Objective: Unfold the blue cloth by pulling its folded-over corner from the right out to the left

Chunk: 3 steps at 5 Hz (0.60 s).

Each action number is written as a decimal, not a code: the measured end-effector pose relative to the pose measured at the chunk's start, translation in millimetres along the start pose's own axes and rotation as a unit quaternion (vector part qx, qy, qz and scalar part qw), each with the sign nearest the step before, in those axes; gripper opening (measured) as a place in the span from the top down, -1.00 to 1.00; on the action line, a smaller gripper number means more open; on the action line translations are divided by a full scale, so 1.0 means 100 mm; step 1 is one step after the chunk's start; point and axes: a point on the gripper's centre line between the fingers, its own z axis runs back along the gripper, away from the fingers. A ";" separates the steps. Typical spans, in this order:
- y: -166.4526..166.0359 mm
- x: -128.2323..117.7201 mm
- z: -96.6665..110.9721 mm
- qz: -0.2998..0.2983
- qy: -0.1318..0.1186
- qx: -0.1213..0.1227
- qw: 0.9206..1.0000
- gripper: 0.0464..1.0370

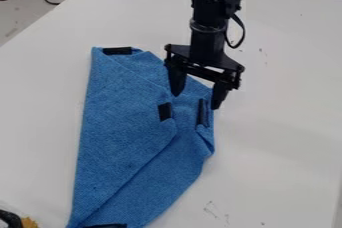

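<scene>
Blue cloth (123,127) on a white table (274,157), seemingly partway folded
One broad flap covers its nine o'clock side, while the five o'clock side lies outside that flap and the outline looks uneven, so squaring and flattening seem left; at the cloth's one o'clock edge the gripper (196,101) hangs wide, gripping nothing, though whether it touches the fabric I cannot tell

I have room to pass over the white table (280,152) on the view's right, and down the strip left of the cloth (123,132). Near my gripper (196,101), the cloth's bunched fold (206,139) is in the way. A black-and-yellow object (28,222) obstructs the lower-left corner; a cable (242,32) loops beside the arm.
</scene>
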 end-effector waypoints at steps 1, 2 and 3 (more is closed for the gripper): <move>0.21 -0.16 -0.07 0.033 0.004 -0.005 0.999 -0.92; 0.29 -0.22 -0.14 0.051 0.008 -0.013 0.999 -0.92; 0.35 -0.21 -0.17 0.054 0.010 -0.019 0.998 -0.92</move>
